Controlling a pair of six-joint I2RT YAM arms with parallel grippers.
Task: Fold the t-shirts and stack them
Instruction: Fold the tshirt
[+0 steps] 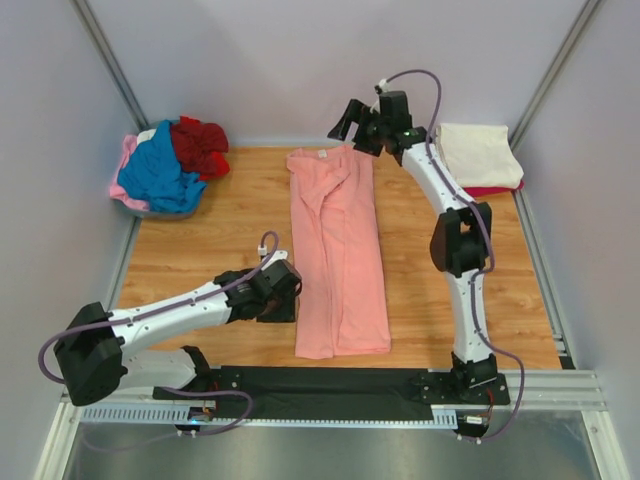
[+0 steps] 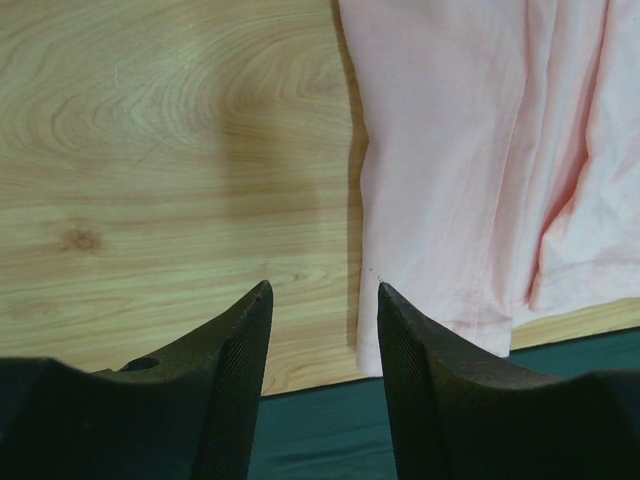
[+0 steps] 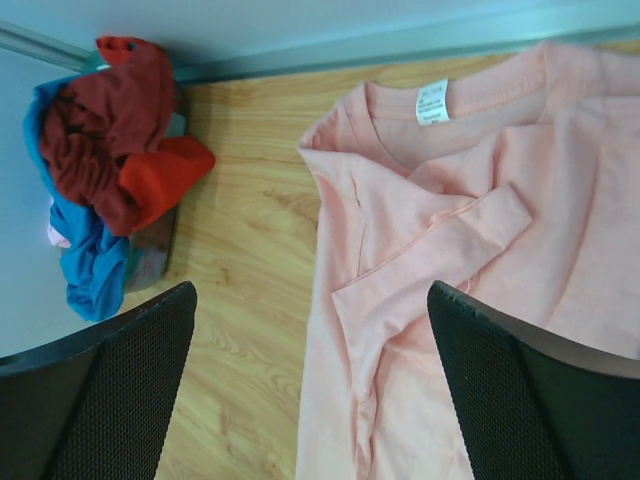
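Top external, L pincer (image 1: 288, 305) low beside shirt (image 1: 340, 250), R pincer (image 1: 356, 130) raised

Bare wood of the table (image 1: 220, 230) is lying open on both sides of the long salmon-pink t-shirt (image 1: 338, 250), with a wide stretch to its left and a narrower strip to its right. Far left of the shirt a heap of blue and red t-shirts (image 1: 170, 165) is filling the corner, and far right of it a folded stack (image 1: 478, 155) is sitting by the wall. The left arm (image 1: 170, 315) is lying across the near boards just left of the shirt, the left gripper (image 2: 322, 290) spread beside its near corner. The right arm (image 1: 455, 240) is standing just right of it, the right gripper (image 3: 310, 292) hanging wide apart over the collar.
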